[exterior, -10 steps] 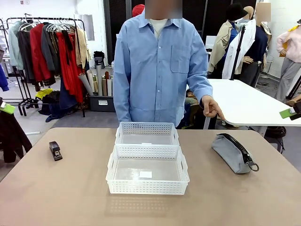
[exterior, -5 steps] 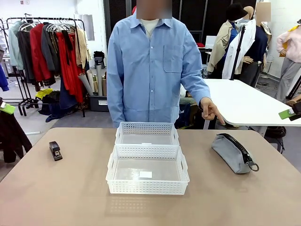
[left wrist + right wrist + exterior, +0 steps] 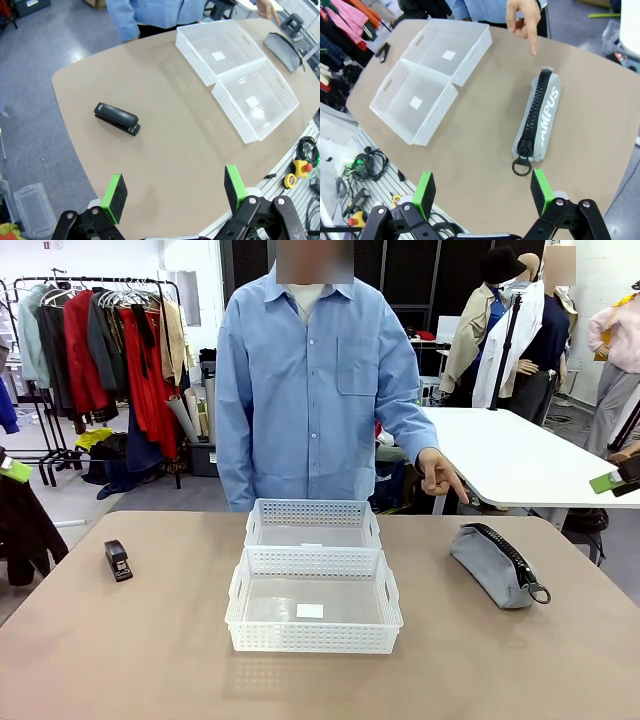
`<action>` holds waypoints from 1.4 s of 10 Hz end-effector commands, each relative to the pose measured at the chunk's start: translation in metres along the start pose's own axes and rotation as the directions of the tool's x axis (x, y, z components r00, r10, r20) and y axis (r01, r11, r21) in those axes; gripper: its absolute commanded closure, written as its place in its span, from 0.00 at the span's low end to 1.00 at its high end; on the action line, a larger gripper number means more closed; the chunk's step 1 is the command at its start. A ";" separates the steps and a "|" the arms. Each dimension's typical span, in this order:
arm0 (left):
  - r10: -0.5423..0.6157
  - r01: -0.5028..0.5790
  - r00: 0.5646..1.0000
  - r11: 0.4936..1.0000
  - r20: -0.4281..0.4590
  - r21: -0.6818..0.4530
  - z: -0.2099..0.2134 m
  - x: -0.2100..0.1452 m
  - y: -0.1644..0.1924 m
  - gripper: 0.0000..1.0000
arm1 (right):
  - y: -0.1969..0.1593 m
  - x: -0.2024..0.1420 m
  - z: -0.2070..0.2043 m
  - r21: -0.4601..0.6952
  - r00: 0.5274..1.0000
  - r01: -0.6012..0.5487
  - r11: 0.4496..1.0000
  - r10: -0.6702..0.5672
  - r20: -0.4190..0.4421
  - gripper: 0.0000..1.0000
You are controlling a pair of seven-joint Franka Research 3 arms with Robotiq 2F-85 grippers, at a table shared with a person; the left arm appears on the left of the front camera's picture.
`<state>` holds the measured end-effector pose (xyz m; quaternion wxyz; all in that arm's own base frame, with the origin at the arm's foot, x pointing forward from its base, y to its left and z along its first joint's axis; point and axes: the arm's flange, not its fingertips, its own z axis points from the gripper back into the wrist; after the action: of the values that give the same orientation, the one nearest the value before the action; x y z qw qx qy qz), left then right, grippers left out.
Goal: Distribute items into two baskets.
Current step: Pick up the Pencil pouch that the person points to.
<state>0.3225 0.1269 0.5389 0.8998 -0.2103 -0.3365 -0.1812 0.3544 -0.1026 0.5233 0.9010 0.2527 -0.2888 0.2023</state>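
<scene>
Two white baskets sit mid-table in the front view, the near basket (image 3: 314,640) touching the far basket (image 3: 312,510) behind it. The black stapler (image 3: 118,560) lies well to their left on the table (image 3: 150,660), the grey pencil case (image 3: 490,565) well to their right, and the person's hand (image 3: 440,475) points down beyond the case. From the left wrist, the left gripper (image 3: 174,187) hangs spread wide with nothing between its pads, the stapler on the table beyond them. From the right wrist, the right gripper (image 3: 482,190) is likewise wide and empty, the pencil case lying zip-up past its fingertips.
</scene>
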 end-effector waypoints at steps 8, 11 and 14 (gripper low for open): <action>0.001 -0.001 1.000 1.000 -0.001 -0.002 0.000 0.000 0.000 0.00 | -0.026 0.107 -0.091 -0.041 0.927 -0.056 0.998 0.037 -0.374 0.00; 0.001 -0.001 1.000 1.000 -0.001 -0.002 0.000 0.000 0.000 0.00 | -0.033 0.114 -0.121 -0.149 0.890 -0.092 0.985 0.014 -0.455 0.00; 0.001 -0.001 1.000 1.000 -0.001 -0.002 0.000 0.000 0.000 0.00 | -0.048 0.110 -0.158 -0.258 0.873 -0.109 0.960 -0.031 -0.486 0.00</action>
<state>0.3225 0.1270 0.5387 0.9002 -0.2099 -0.3361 -0.1808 0.5211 -0.0289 0.4695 0.9593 0.0846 -0.0893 0.2541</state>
